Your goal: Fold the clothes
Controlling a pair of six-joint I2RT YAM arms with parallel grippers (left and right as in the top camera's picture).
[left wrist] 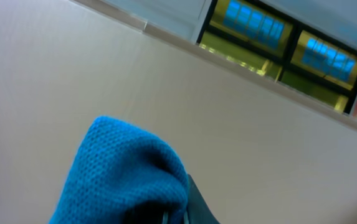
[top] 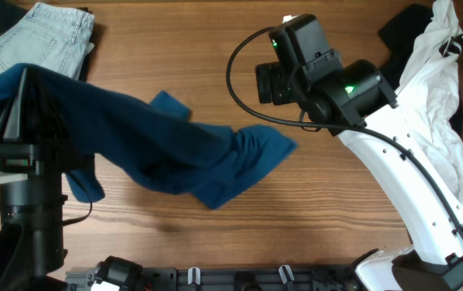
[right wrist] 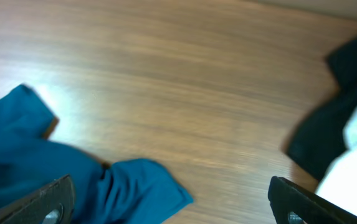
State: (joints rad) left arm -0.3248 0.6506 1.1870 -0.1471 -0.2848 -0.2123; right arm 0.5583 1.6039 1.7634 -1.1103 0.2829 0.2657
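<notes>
The clothes, a teal-blue shirt point(top: 174, 149), hang from the raised left end down to the wooden table point(top: 336, 210), where the rest lies crumpled at the centre. My left gripper point(top: 21, 89) is shut on one end of the shirt and holds it up. In the left wrist view, a bunch of teal fabric point(left wrist: 128, 180) is pinched at the gripper point(left wrist: 177, 218), which faces a wall. My right gripper point(top: 273, 81) hovers above the table just past the shirt's right end. It stands wide open point(right wrist: 172, 208), with nothing between its fingers point(right wrist: 47, 205) and the shirt's edge point(right wrist: 134, 186) below it.
Pale-blue jeans point(top: 41, 36) lie at the back left, behind the lifted shirt. A white garment point(top: 437, 89) with black cloth point(top: 405, 32) lies along the right side beside the right arm, and also shows in the right wrist view as black cloth point(right wrist: 328, 124).
</notes>
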